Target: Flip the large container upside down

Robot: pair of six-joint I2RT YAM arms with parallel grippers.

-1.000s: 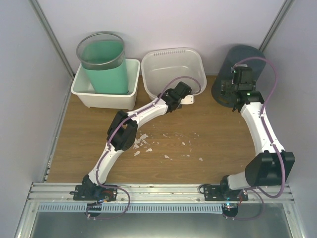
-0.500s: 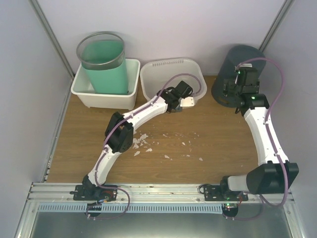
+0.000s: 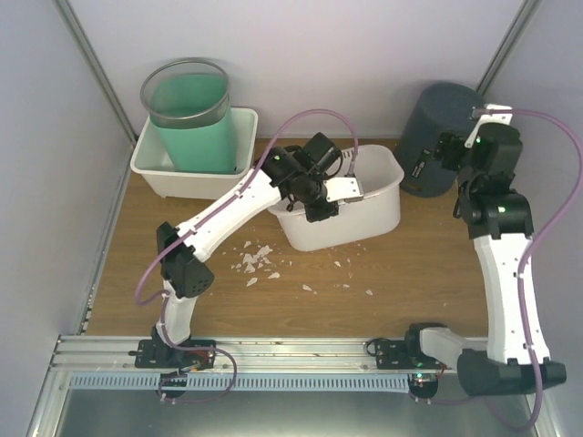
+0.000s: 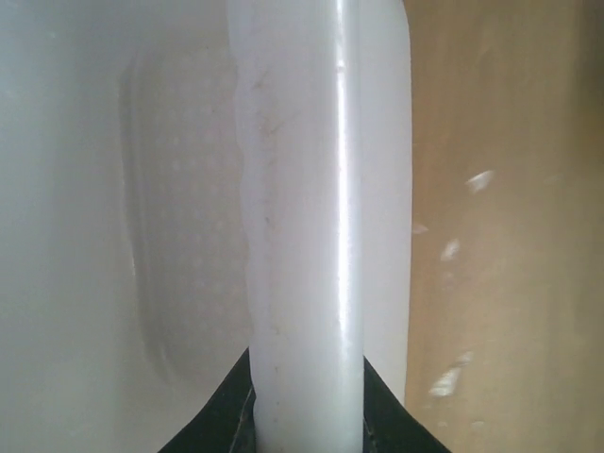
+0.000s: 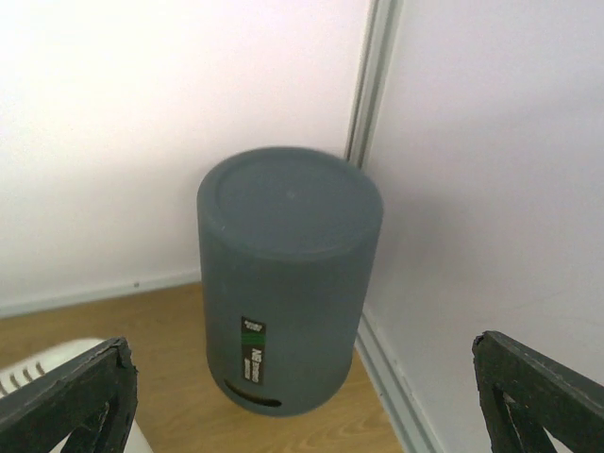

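Note:
The large container (image 3: pixel 355 214), a white translucent plastic tub, is tilted, open side up, over the back middle of the table. Its inside shows in the top view, and I cannot tell whether it touches the wood. My left gripper (image 3: pixel 324 197) is shut on its rim at the front side. In the left wrist view the rim (image 4: pixel 302 217) runs straight up the frame, and the left gripper (image 4: pixel 307 382) pinches it with a black finger on either side. My right gripper (image 3: pixel 444 153) stands open and empty, a little in front of a dark grey bin (image 5: pixel 288 283).
The dark grey bin (image 3: pixel 435 123) stands upside down in the back right corner, beside a metal post. At the back left a green bucket (image 3: pixel 189 116) sits in a white rectangular tub (image 3: pixel 244 150). White crumbs (image 3: pixel 262 259) lie on the wooden table. Walls close in on both sides.
My left arm has lifted the white container by its rim, swung it forward and tilted it, still open side up. The right arm has drawn up and back from the grey bin.

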